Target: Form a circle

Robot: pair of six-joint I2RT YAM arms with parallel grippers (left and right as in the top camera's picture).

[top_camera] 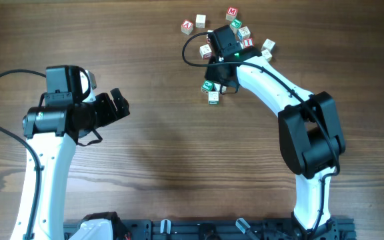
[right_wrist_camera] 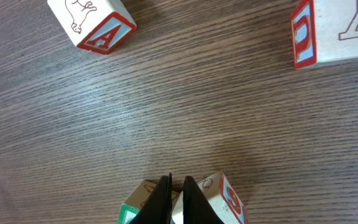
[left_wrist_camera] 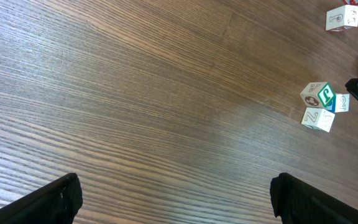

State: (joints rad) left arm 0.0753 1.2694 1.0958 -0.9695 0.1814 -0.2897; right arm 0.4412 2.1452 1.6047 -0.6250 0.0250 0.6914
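Observation:
The circle (top_camera: 213, 92) is a tight group of three small pale cubes, two with green faces, just in front of my right arm's wrist; it also shows in the left wrist view as the circle (left_wrist_camera: 321, 104). My right gripper (top_camera: 215, 39) is beyond it, among the looser cubes. Its fingers are shut with nothing between them, and the right gripper (right_wrist_camera: 176, 184) hangs over the seam between a green-faced cube (right_wrist_camera: 135, 208) and a red-lettered cube (right_wrist_camera: 225, 199). My left gripper (top_camera: 120, 105) stands wide open over bare wood at the left, far from the cubes.
Loose letter cubes lie around my right gripper: a red A cube (right_wrist_camera: 92, 25), a red-edged cube (right_wrist_camera: 334, 34), and others at the back (top_camera: 201, 20), (top_camera: 232, 12), (top_camera: 268, 47). My right arm (top_camera: 272, 83) slants across the table's right side.

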